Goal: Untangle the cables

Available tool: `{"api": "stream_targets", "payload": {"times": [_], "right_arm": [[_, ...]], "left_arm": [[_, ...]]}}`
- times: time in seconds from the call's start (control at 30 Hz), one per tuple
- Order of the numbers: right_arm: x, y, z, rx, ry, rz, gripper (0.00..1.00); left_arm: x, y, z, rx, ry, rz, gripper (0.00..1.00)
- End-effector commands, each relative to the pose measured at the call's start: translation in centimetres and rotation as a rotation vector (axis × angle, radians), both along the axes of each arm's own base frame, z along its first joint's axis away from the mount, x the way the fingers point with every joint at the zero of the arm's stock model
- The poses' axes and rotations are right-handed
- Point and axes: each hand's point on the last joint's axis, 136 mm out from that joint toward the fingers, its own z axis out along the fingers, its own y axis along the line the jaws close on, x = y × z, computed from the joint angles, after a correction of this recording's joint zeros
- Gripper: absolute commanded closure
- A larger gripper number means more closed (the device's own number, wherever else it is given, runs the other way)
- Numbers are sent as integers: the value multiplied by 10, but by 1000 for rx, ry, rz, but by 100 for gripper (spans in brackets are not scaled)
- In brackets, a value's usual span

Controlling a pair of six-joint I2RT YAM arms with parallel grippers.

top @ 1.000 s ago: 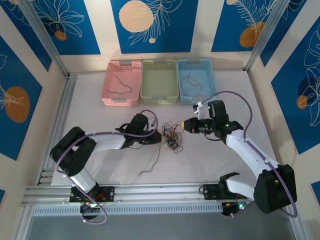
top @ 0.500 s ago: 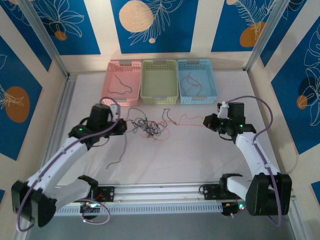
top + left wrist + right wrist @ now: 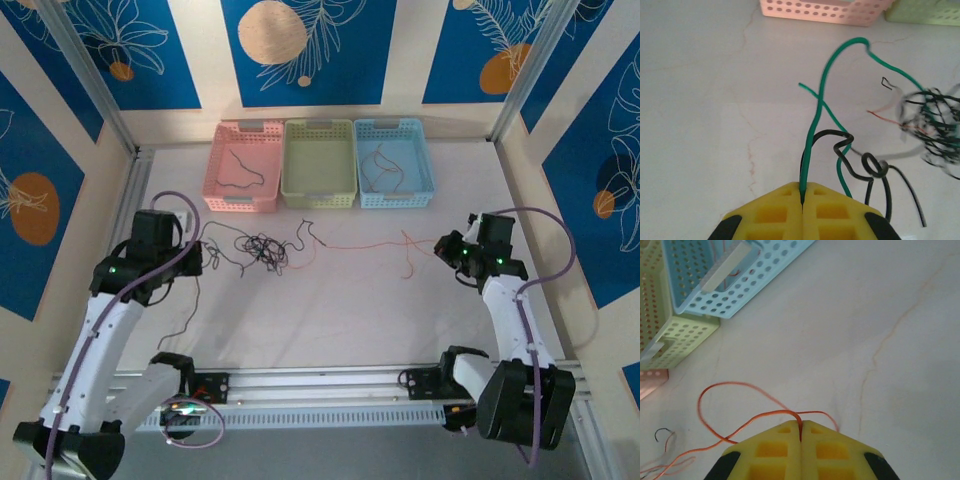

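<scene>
My left pincer [image 3: 802,199] is clamped on a green wire [image 3: 811,131], right pincer [image 3: 801,434] on an orange wire [image 3: 730,384], few already in baskets [image 3: 247,126], but tbh the clump [image 3: 262,250] is mostly unsorted.

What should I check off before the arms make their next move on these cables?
1. Left gripper grip: ok, shut on the green cable.
2. Right gripper grip: ok, shut on the orange cable.
3. Green cable free of the others: not ok, a black cable loops across it close to the fingers.
4. Tangle opened up: not ok, a dark bunch lies on the table between the arms, nearer the left one.
5. Orange cable clear of the tangle: cannot tell, it stretches from the right gripper toward the bunch and its far end is too fine to follow.
</scene>
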Motion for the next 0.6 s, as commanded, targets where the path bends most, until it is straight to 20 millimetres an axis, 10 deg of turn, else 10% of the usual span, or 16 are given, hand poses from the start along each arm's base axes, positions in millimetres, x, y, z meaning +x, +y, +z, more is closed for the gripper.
{"api": "stream_targets", "payload": {"times": [0.0, 0.57], "right_arm": [[-5, -10, -1, -12, 7, -56, 100], [-9, 27, -14, 56, 60, 94, 100]], "left_arm": [[-5, 11, 10, 41, -15, 9, 100], [-2, -31, -7, -201, -39, -96, 100]]}}
